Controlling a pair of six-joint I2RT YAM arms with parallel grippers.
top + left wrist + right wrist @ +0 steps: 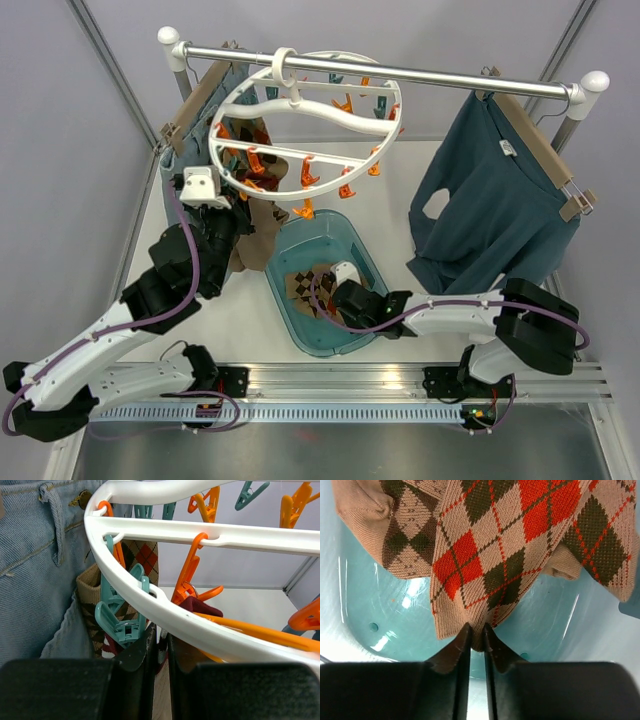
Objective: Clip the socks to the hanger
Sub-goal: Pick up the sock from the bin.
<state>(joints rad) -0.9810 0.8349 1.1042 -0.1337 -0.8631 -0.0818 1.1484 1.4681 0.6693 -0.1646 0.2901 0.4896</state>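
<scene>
The white ring hanger [305, 120] with orange and teal clothespins hangs by its hook from the rail. My left gripper [243, 222] is under its near-left rim, starting to open beside a tan argyle sock [262, 235] that droops below it. In the left wrist view the knit shows behind the fingers of that gripper [160, 640], just beneath the hanger's rim [165, 605] and beside a teal clothespin [120, 622]. More socks [305, 283] lie in the teal tub [350, 240]. My right gripper [322, 293] reaches into it; its jaws [477, 639] pinch the edge of an argyle sock [485, 565].
Blue-grey jeans [35, 570] hang on a wooden hanger at the rail's left end, close behind the left gripper. A teal sweater [490, 200] hangs on a wooden hanger at the right. The metal rail [420, 75] spans the back of the white table [400, 180].
</scene>
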